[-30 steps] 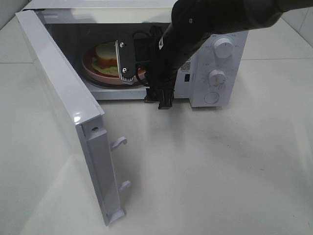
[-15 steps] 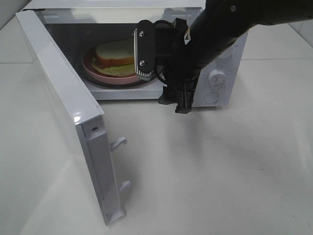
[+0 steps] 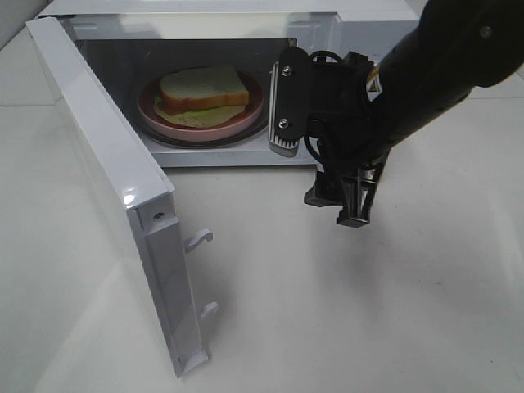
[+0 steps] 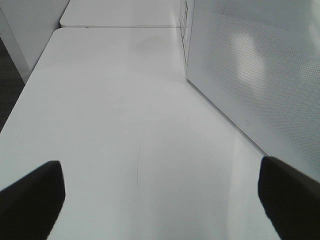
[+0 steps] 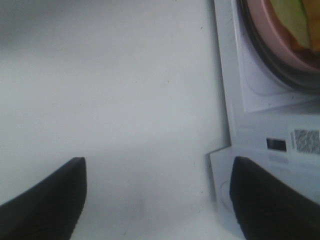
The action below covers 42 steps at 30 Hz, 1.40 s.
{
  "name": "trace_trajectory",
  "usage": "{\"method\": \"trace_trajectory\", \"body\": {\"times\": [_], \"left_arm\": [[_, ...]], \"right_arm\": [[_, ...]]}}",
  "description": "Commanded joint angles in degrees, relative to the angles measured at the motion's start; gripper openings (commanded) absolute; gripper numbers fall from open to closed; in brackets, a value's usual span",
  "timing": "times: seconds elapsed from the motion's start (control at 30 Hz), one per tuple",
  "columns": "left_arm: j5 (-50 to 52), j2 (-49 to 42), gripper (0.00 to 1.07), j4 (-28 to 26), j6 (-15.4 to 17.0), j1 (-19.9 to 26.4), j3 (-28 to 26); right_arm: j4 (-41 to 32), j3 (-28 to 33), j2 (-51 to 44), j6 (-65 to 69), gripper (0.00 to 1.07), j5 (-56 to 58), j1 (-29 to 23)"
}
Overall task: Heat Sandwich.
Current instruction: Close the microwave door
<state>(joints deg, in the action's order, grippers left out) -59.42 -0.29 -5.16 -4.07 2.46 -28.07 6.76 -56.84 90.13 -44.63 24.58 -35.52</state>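
The sandwich (image 3: 201, 86), white bread with green lettuce under it, lies on a round pink plate (image 3: 151, 110) inside the open microwave (image 3: 205, 155). My right gripper (image 3: 337, 205) hangs in front of the microwave's right half, outside the cavity, open and empty. In the right wrist view the open gripper (image 5: 157, 200) is above the white table, with the plate's rim (image 5: 265, 35) and a bit of lettuce (image 5: 292, 15) at the edge. My left gripper (image 4: 160, 200) is open and empty over the table and is out of the exterior view.
The microwave door (image 3: 98, 164) stands wide open to the left, with two latch hooks (image 3: 201, 239) on its edge. Its outer panel (image 4: 250, 65) is close beside my left gripper. My right arm (image 3: 442, 65) hides the control knobs. White table (image 3: 368, 311) lies in front.
My right gripper has drawn back out of the microwave and moved right and toward the front, leaving the sandwich and plate inside in full view.
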Motion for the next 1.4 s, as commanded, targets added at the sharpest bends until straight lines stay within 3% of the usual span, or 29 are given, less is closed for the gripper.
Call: {"method": "trace_trajectory", "body": {"times": [0.03, 0.37, 0.57, 1.07, 1.4], "left_arm": [[0.52, -1.09, 1.01, 0.0, 0.34, 0.17, -0.17], [0.52, -1.09, 1.01, 0.0, 0.34, 0.17, -0.17], [0.52, -1.09, 1.01, 0.0, 0.34, 0.17, -0.17], [0.52, -1.09, 1.01, 0.0, 0.34, 0.17, -0.17], [0.52, -1.09, 1.01, 0.0, 0.34, 0.17, -0.17]], "right_arm": [[2.41, 2.58, -3.27, 6.93, 0.76, 2.18, 0.06], [2.06, 8.14, -13.92, 25.84, 0.76, 10.49, 0.06], [2.01, 8.94, -21.08, 40.05, 0.76, 22.29, 0.06], [1.89, 10.08, -31.51, 45.03, 0.76, 40.39, 0.06], [1.89, 18.05, -47.33, 46.35, 0.76, 41.08, 0.11]]}}
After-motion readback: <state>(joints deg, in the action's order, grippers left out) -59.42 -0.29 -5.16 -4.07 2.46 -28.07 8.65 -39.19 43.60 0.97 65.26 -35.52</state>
